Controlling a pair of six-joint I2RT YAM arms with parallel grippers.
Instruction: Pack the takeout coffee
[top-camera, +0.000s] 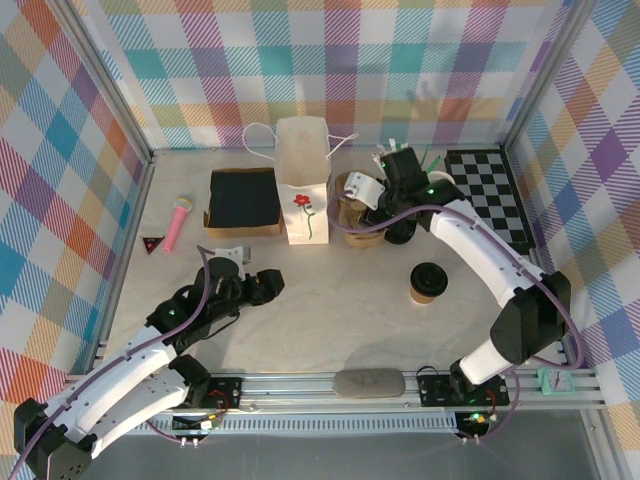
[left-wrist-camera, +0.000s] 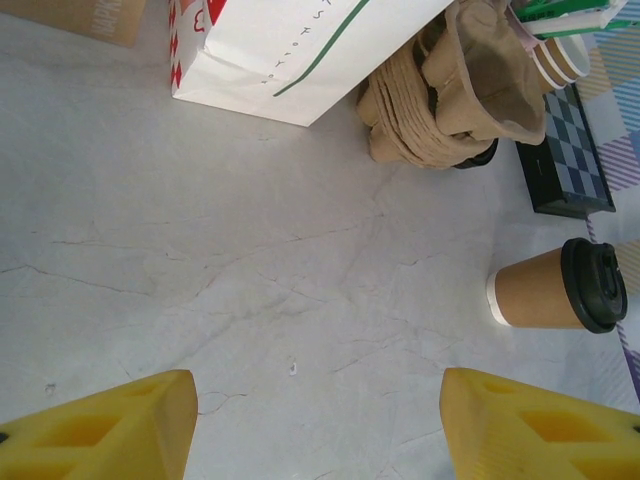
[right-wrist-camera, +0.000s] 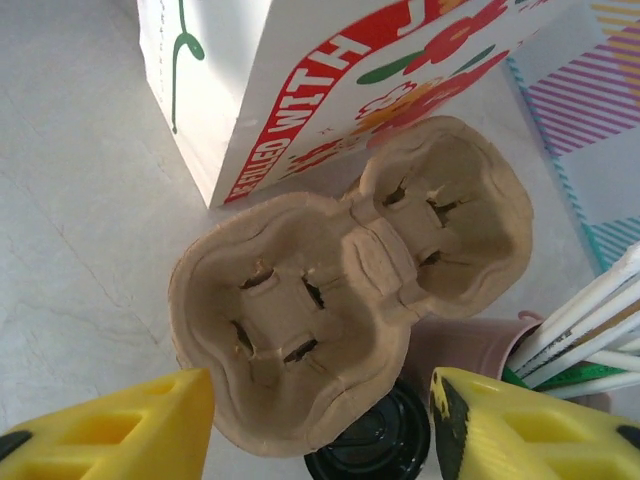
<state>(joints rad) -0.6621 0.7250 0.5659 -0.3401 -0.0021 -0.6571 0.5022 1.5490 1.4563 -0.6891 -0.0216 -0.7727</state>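
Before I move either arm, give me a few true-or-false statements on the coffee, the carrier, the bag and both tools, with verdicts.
1. The takeout coffee has its black lid on. True.
2. The coffee sits in a well of the pulp carrier. False: both wells are empty, and the coffee stands apart on the table.
3. The left tool is open over bare table. True.
4. The white paper bag lies flat on its side. False: it stands upright beside the carrier.
5. The right tool is shut on the carrier. False: its fingers are apart above the carrier and grip nothing.
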